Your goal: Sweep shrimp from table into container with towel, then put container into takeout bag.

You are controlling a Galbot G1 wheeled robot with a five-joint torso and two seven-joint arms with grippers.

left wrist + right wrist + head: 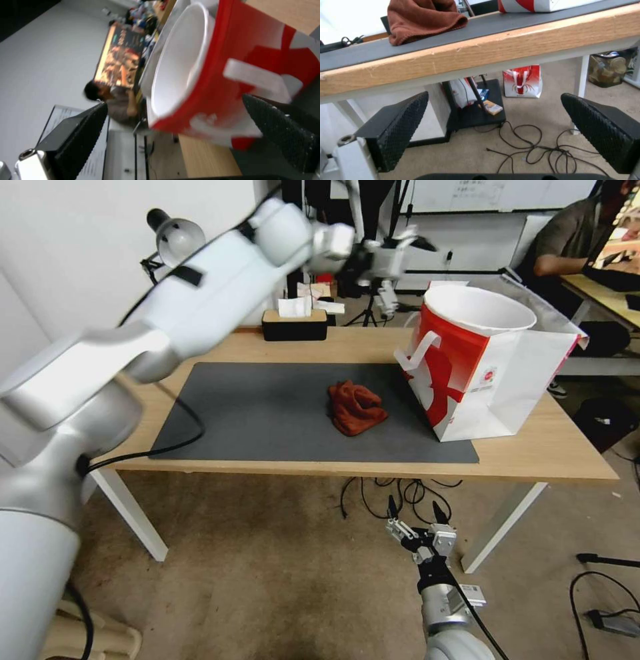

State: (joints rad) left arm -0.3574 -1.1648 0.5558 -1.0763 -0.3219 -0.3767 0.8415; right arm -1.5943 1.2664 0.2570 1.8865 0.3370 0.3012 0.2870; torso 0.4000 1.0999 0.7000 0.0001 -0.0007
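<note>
The left gripper [387, 280] hangs in the air above the far edge of the table [320, 343], just to the left of the bag [490, 380]; its jaws stand apart with nothing between them, and in the left wrist view the bag's red side [253, 50] and the white bowl [180, 62] lie beyond them. The right gripper [415, 517] sits at about table-top height, just in front of the near edge of the table, jaws apart and empty, pointing at the table's wooden edge [506, 47]. The bowl [480, 307] stands inside the bag, its rim rising above the bag's top; the bag rests toward the right end of the table, partly on the right edge of the grey mat [267, 413], with a white loop handle [420, 353] hanging on its red face. The towel [355, 408] lies crumpled on the mat near its middle, just left of the bag and apart from it; whether shrimp are in the bowl cannot be told.
</note>
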